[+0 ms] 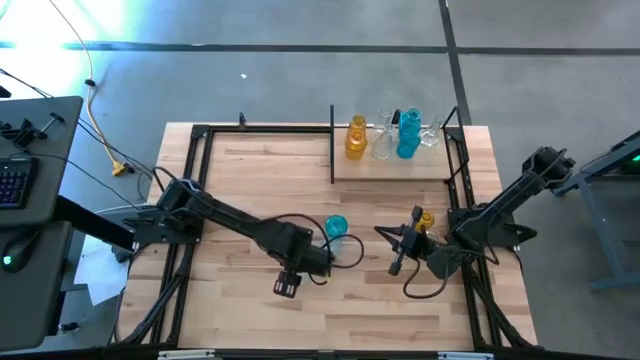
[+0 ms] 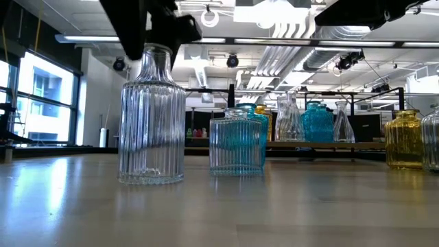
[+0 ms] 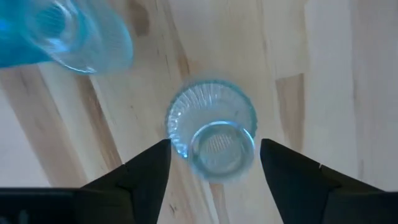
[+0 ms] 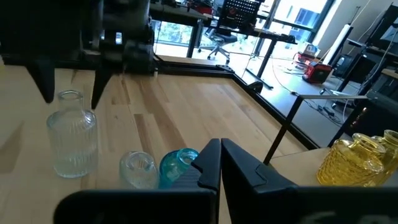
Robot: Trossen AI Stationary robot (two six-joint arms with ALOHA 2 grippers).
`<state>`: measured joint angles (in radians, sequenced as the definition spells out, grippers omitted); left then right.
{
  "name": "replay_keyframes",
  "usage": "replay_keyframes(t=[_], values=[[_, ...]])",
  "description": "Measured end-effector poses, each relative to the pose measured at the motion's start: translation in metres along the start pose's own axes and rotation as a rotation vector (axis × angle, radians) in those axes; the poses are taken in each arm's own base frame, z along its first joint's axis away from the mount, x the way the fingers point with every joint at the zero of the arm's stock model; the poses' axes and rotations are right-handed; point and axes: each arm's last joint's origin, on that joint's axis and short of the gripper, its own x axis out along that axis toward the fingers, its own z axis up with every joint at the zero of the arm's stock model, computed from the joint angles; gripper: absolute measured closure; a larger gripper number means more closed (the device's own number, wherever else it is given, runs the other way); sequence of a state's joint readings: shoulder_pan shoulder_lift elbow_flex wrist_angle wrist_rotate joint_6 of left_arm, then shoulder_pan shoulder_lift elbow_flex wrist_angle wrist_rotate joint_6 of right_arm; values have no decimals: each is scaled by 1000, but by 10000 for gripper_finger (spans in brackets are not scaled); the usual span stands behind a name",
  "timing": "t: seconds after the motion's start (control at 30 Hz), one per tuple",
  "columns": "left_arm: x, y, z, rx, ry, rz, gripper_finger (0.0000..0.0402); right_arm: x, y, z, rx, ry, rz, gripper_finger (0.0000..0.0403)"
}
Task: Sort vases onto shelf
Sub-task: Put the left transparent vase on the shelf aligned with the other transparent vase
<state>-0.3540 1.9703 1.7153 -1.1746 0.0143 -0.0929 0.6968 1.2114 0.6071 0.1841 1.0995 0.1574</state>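
clear vase point(image 3: 213, 138): upright on tabletop, between L gripper point(image 3: 214, 168) fingers, not touching.
L gripper: spread wide, straddles neck.
R gripper point(image 4: 217, 163): closed, empty, near amber vase point(image 4: 356, 160).

left arm: we see it reach in from the left edge, wrist pointing straight down | left end effector point(image 3: 214, 165): fingers spread wide, touching nothing | right arm: reaches in from the right, bent low | right end effector point(image 4: 219, 163): fingers pressed together, holding nothing
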Motion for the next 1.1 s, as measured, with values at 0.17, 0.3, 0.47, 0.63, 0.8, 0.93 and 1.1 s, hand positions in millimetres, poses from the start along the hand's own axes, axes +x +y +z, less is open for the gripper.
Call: replay_keyframes(t=[0.17, 0.3, 0.47, 0.63, 0.8, 0.93, 1.1], values=[[-30, 0, -6, -3, -105, 62, 164, 0, 0, 1, 8, -4, 0, 400], [-52, -9, -16, 0, -205, 116, 164, 0, 0, 1, 17, -7, -1, 383], [-49, -20, -47, 3, -371, 131, 164, 8, 0, -1, 64, 18, 44, 330], [-35, -20, -88, -24, -593, 124, 163, 25, 8, -7, 112, 32, 107, 267], [-19, -12, -126, -41, -873, 108, 163, 44, 28, -16, 138, -3, 203, 208], [-4, -2, -152, -55, -1077, 99, 163, 59, 47, -28, 177, -2, 264, 167], [4, 10, -174, -59, -1250, 139, 163, 86, 80, -24, 199, 15, 266, 132]])
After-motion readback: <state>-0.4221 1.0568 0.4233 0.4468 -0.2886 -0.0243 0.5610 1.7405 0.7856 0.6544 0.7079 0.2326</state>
